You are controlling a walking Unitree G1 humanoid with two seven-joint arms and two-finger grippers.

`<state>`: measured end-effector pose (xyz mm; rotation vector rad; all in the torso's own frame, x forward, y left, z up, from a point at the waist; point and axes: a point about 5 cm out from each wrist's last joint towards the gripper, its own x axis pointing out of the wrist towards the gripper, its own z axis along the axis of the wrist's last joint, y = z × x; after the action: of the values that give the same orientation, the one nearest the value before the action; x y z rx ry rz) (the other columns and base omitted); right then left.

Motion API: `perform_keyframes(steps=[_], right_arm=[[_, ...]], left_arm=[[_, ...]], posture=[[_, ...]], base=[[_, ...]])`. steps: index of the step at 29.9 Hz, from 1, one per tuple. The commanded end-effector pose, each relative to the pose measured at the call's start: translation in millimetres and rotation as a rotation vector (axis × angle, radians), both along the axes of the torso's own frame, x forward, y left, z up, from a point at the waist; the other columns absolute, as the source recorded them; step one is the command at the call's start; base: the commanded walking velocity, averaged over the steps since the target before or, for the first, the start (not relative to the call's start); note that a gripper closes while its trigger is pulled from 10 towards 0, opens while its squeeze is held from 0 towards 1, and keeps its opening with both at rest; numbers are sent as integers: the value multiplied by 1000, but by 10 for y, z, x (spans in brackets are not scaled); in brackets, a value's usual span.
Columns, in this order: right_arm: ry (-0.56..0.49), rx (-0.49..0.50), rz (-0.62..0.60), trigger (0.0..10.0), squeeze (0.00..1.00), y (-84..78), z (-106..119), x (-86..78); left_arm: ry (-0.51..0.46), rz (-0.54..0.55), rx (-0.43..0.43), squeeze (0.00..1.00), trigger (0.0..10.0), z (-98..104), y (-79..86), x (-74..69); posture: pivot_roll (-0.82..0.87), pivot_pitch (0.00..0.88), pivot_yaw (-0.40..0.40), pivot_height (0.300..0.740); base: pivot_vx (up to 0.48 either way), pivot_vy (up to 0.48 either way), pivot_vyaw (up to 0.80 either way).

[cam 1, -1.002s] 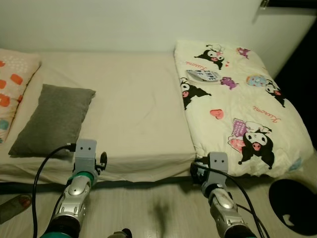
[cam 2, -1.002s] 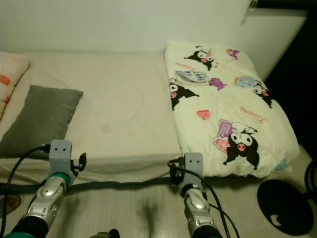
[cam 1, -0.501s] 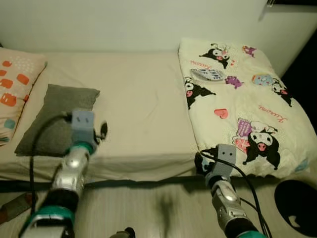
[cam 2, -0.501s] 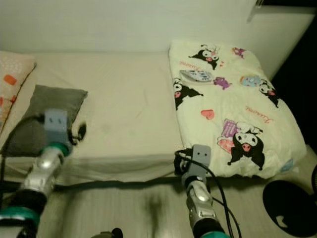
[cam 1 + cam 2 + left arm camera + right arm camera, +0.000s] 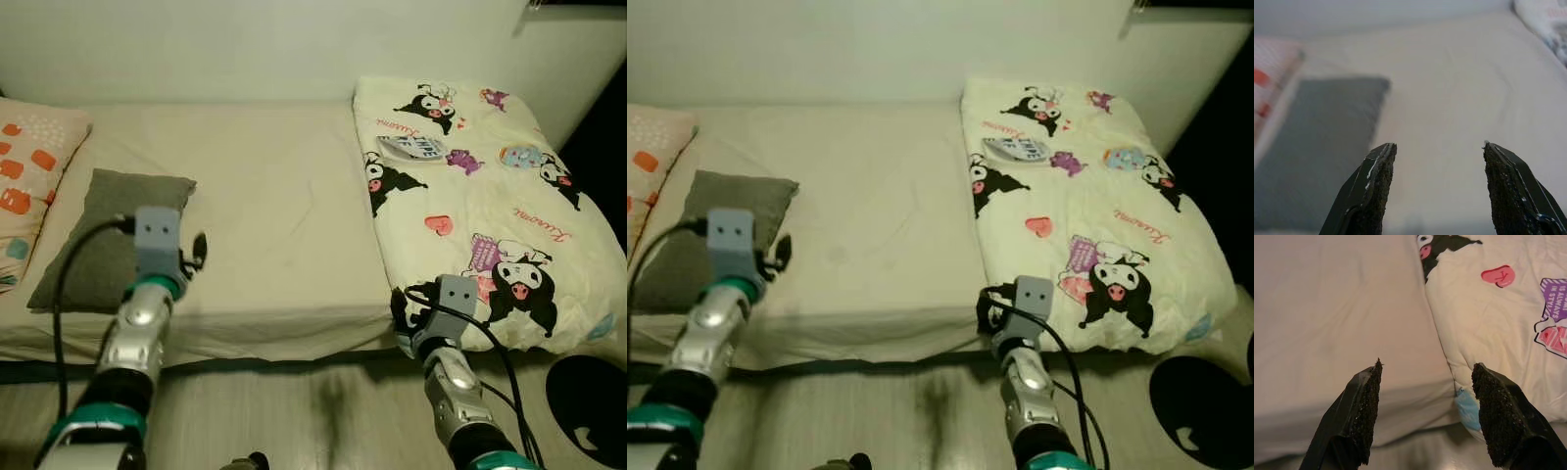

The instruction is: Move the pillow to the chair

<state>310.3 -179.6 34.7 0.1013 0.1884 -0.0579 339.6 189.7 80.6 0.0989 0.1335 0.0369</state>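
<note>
The grey pillow [image 5: 110,238] lies flat on the left side of the beige bed [image 5: 284,215], beside a larger pillow with orange spots. My left arm [image 5: 142,323] reaches over the bed's front edge, its wrist at the grey pillow's near right corner. In the left wrist view the left gripper [image 5: 1437,145] is open and holds nothing, with the grey pillow [image 5: 1308,147] ahead and to one side. My right gripper [image 5: 1425,364] is also open and holds nothing. It hovers at the bed's front edge where the sheet meets the cartoon quilt [image 5: 1498,318].
A white quilt with cartoon prints [image 5: 480,196] covers the right part of the bed. The orange-spotted pillow [image 5: 24,186] lies at the far left. A white wall runs behind the bed. On the wooden floor at lower right sits a dark round object [image 5: 588,392].
My left arm has lifted from below the bed edge up over the mattress, next to the grey pillow. The right arm rose slightly. The view shifted a little.
</note>
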Motion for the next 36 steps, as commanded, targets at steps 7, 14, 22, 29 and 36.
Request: perform_keyframes(steps=[7, 14, 22, 29, 36], right_arm=[[95, 4, 8, 10000, 0, 61, -245, -202], [126, -6, 17, 10000, 0, 63, -310, -260], [143, -5, 14, 10000, 0, 84, -335, -272], [150, 0, 16, 10000, 0, 105, -357, -297], [150, -31, 53, 10000, 0, 133, -354, -294]], left_arm=[[156, -41, -18, 0, 10000, -446, -193, -280], [135, -25, -36, 0, 10000, -427, -307, -270], [127, -18, -41, 0, 10000, -421, -336, -277], [139, -17, -40, 0, 10000, -450, -330, -296], [128, -3, -37, 0, 10000, -424, -308, -276]], posture=[[27, 0, 77, 740], [29, 0, 72, 740], [30, 0, 83, 740], [11, 0, 92, 740], [10, 0, 80, 740]], base=[[0, 0, 0], [0, 0, 0], [0, 0, 0], [0, 0, 0], [0, 0, 0]])
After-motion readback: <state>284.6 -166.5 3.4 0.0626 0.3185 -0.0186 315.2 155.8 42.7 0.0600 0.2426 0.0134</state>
